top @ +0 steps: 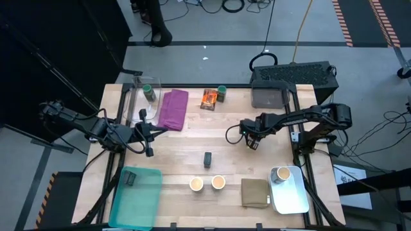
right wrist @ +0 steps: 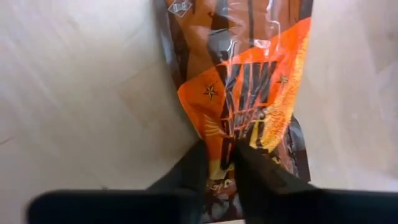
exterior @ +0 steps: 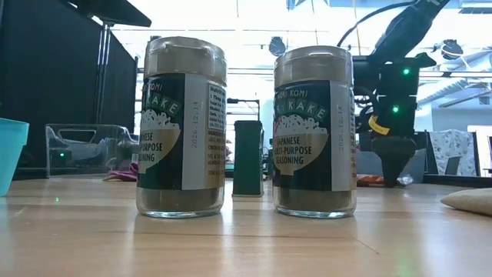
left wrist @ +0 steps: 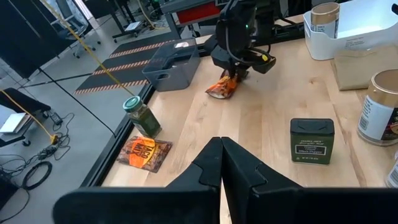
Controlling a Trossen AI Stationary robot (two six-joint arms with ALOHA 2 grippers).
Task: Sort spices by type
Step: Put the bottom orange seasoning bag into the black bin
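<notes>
My right gripper (right wrist: pixel 219 167) stands over the table's right middle (top: pixel 251 144), pointing steeply down, shut on a shiny orange packet (right wrist: pixel 249 93). A second orange packet (top: pixel 208 99) lies flat at the far edge beside a green-lidded jar (top: pixel 221 94). Another green-lidded jar (top: pixel 148 92) stands in a clear bin. A dark block (top: pixel 207 159) stands upright mid-table, and another (top: pixel 130 178) lies in the teal tray (top: pixel 144 208). Two tan-topped seasoning jars stand near the front edge. My left gripper (left wrist: pixel 221 163) hangs shut above the table's left side, holding nothing. My right gripper pinches the orange packet between its two fingers at a crumpled part near one end (right wrist: pixel 225 144). The fingers come from above, pointing steeply down. The pinched end is bunched up at the fingers (left wrist: pixel 231 79), while the packet's other end (left wrist: pixel 217 93) rests on the table.
A purple cloth (top: pixel 173 109) lies at the far left, an olive folded cloth (top: pixel 255 192) at the front right. A white tray (top: pixel 292 199) beside it holds one tan-topped seasoning jar. A grey crate (top: pixel 292 80) sits at the far right. Bare wood lies around the dark block.
</notes>
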